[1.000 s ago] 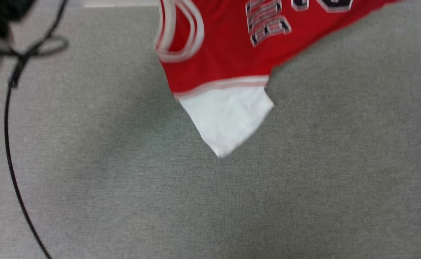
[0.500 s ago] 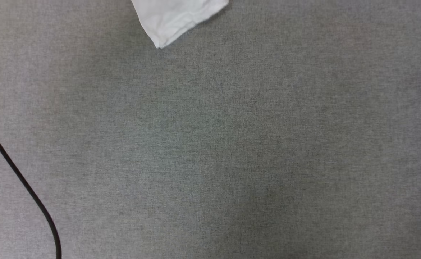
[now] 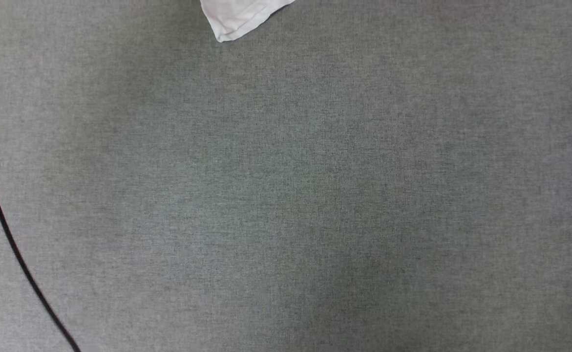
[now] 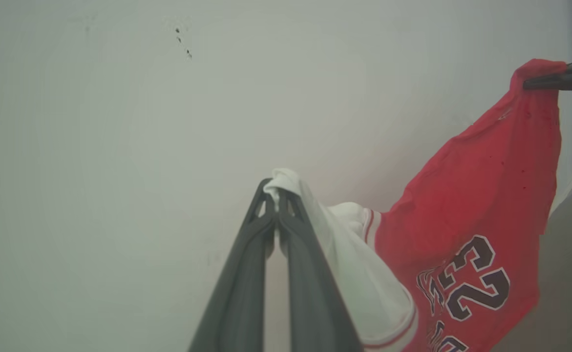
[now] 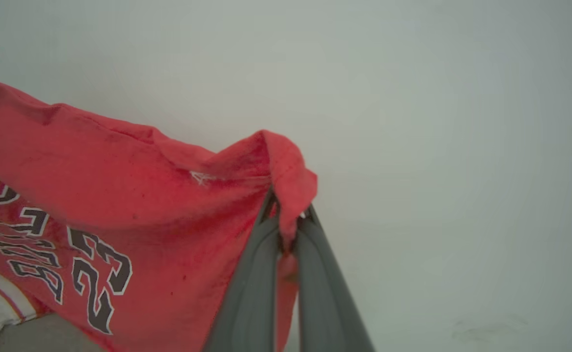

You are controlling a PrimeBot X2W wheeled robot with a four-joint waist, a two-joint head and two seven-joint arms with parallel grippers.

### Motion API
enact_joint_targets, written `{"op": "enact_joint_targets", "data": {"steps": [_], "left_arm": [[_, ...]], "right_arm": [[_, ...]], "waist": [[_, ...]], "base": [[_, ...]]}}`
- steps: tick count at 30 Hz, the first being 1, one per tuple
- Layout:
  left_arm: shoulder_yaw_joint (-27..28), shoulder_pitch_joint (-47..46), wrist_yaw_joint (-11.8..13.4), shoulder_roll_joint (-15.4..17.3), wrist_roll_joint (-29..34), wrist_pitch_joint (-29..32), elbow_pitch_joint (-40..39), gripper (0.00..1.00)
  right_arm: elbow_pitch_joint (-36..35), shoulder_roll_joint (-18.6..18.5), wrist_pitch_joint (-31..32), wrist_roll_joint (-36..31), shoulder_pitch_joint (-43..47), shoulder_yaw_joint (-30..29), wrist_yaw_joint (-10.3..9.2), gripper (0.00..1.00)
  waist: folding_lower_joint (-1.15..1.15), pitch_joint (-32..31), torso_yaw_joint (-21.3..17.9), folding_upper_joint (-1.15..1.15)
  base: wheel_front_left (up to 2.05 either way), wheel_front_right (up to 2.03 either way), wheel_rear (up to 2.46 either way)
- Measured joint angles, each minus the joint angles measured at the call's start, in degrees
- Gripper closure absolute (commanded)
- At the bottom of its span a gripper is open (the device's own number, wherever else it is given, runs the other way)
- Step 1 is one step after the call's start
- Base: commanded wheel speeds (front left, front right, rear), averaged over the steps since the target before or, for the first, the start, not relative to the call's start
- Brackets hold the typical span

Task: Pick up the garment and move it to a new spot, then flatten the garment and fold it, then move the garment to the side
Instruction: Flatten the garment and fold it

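The garment (image 4: 481,205) is a red jersey with white sleeves and black white-outlined numbers, and it hangs in the air between my two grippers. My left gripper (image 4: 277,193) is shut on a white sleeve end. My right gripper (image 5: 288,215) is shut on a red corner of the garment (image 5: 119,195); its dark fingers (image 4: 559,78) also appear at the right edge of the left wrist view, pinching the red cloth. In the head view the tip of a white sleeve (image 3: 239,17) dangles at the top edge above the grey surface (image 3: 286,195).
A black cable (image 3: 2,220) curves down the left edge of the grey fabric surface in the head view. Behind the hanging garment both wrist views face a plain pale wall (image 4: 119,122). A grey surface edge (image 4: 569,274) sits at the lower right of the left wrist view.
The head view has shifted down, so the red body has left the top edge. The dangling white sleeve tip sits higher and shorter than half a second ago. The cable sits further left.
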Motion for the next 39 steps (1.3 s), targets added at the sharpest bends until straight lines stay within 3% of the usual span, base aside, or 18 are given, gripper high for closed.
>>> {"op": "enact_joint_targets", "data": {"steps": [9, 14, 22, 31, 39], "left_arm": [[0.5, 19.5, 0.6, 3.7, -1.4, -0.4, -6.5, 1.00], [1.1, 34.8, 4.0, 6.0, -1.5, -0.4, -13.9, 1.00], [-2.4, 57.1, 9.3, 12.3, -4.3, -0.2, -25.9, 1.00], [-7.4, 74.2, 14.4, 16.7, -8.6, 2.0, -34.2, 1.00], [-11.2, 85.6, 18.2, 17.8, -12.5, 3.3, -38.8, 1.00]], "right_arm": [[-0.2, -0.3, -4.7, 6.5, 15.2, 8.5, 0.00, 1.00], [-3.3, -2.1, -5.5, 10.1, 24.9, 13.6, 0.01, 1.00], [-9.5, -7.2, -5.9, 16.1, 40.2, 19.3, 0.01, 1.00], [-13.2, -11.3, -7.4, 20.6, 55.9, 19.4, 0.00, 1.00], [-16.5, -14.0, -7.3, 22.7, 68.4, 18.3, 0.00, 1.00]], "waist": [[0.00, -3.8, -0.8, 0.00], [0.00, -7.8, -1.3, 0.00], [-0.02, -15.6, -1.5, 0.00], [-0.03, -23.6, -1.1, 0.00], [-0.03, -29.3, -1.0, 0.00]], "base": [[0.00, 0.00, 0.00], [0.00, 0.00, 0.00], [0.00, 0.00, 0.00], [0.00, 0.00, 0.00], [0.00, 0.00, 0.00]]}}
